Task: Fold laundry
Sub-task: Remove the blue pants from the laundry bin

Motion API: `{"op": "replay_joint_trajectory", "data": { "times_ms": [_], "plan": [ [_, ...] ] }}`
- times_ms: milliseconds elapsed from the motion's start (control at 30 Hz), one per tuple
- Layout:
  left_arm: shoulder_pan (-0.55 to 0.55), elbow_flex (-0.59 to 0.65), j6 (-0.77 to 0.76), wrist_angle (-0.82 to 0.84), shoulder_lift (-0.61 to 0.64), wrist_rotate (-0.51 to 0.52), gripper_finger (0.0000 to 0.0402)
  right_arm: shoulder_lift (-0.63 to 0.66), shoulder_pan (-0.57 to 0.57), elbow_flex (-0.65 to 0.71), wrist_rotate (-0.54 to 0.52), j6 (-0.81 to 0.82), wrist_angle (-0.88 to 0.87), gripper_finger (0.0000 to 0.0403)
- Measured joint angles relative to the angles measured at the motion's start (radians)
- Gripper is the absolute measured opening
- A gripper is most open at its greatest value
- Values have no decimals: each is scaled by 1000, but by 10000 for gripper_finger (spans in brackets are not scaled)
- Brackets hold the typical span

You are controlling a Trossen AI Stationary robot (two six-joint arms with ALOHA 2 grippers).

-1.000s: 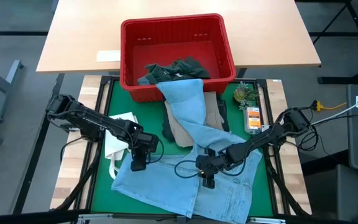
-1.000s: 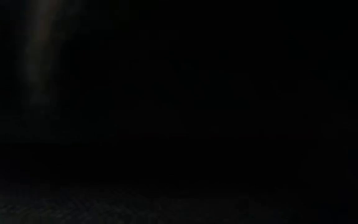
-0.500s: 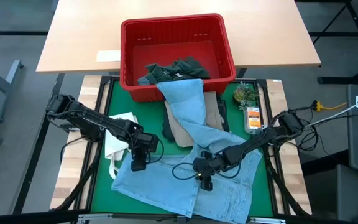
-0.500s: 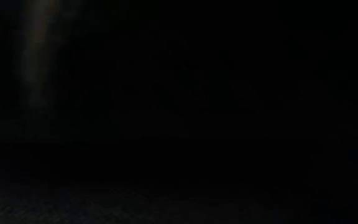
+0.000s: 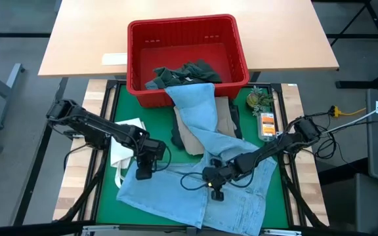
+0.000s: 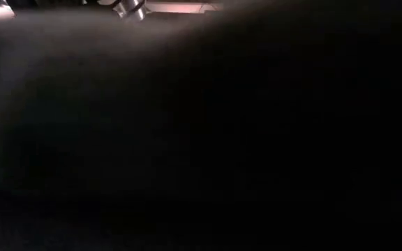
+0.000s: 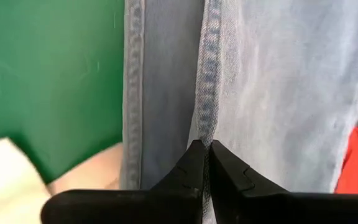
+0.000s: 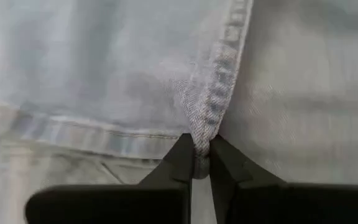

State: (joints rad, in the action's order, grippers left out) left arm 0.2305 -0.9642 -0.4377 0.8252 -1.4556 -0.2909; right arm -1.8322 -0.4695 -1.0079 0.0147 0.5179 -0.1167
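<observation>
While both arms reach low over the table's near half, the left end effector is pinched tight on a seam of the light blue jeans, and the right end effector is clamped on another seam fold near their middle. One leg runs lengthwise from the near edge up to the red basket at the far edge.

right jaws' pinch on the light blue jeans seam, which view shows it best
The right wrist view: the right gripper has its jaws shut on a raised seam of the light blue jeans, seen close up. The high view shows only where that gripper sits on the jeans. The low view is dark; the left wrist view shows the left gripper's own pinch.
</observation>
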Motion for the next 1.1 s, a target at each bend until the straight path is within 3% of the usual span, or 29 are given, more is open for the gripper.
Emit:
{"op": "replay_joint_trajectory", "data": {
  "times_ms": [167,367,633,833,967,1100],
  "plan": [
    [2,0,2,26,74,-6,3,9,19,-70,-4,-86,-76,49],
    [2,-1,-25,51,126,-6,2,9,61,-135,-29,-230,-106,25],
    [2,-1,-79,200,129,-4,6,9,123,-205,-30,-346,-161,37],
    [2,-1,-86,250,129,75,8,7,152,-209,-54,-342,-311,29],
    [2,-1,-86,249,129,156,8,-1,151,-209,-76,-342,-336,45],
    [2,-1,-80,250,129,165,9,-1,150,-209,-76,-342,-329,63]
  ]
}}
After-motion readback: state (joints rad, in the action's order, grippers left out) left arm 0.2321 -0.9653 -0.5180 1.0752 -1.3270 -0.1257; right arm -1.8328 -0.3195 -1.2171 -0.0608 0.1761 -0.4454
